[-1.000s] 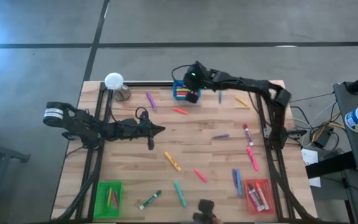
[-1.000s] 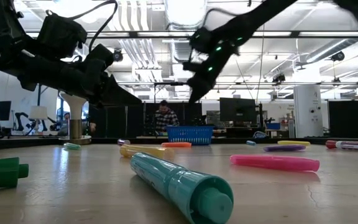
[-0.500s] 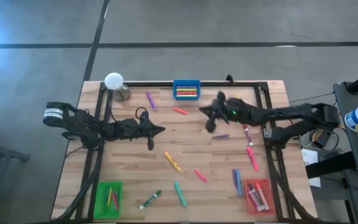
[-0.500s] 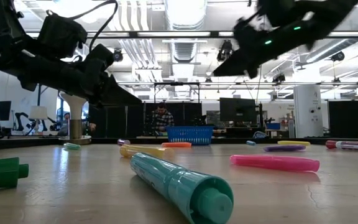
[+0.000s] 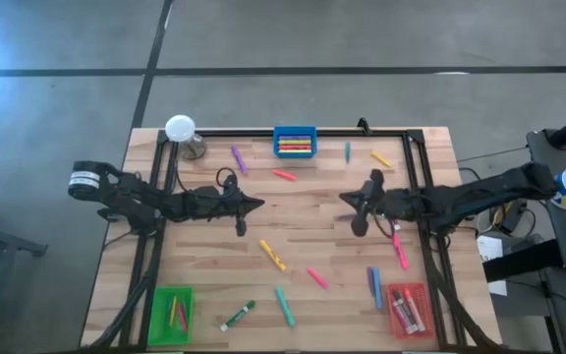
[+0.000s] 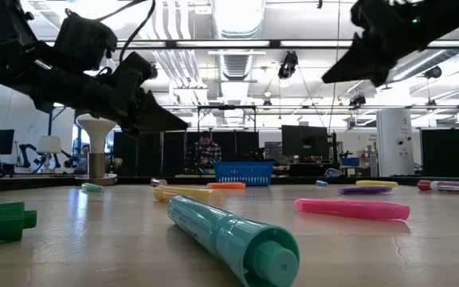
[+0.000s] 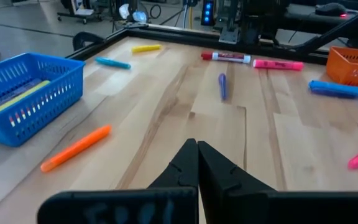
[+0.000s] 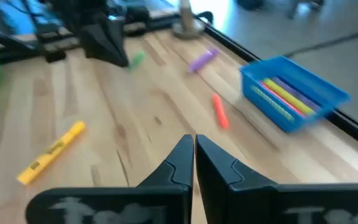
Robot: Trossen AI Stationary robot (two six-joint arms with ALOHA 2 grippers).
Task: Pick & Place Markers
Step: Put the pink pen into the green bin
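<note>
Wooden table [image 5: 312,236] centre bare between both empty pincers [image 5: 254,205] [image 5: 346,200], fingers together.

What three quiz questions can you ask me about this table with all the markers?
1. True or false: the left end effector is holding a marker.
2. Which tray sits at the far edge of the table, between the two arms? A. green tray B. blue tray C. red tray
3. Fill in: the table holds ___ trays.

Key: 1. False; it is shut on nothing. 2. B. 3. Three: the blue tray, the green tray and the red tray.
</note>
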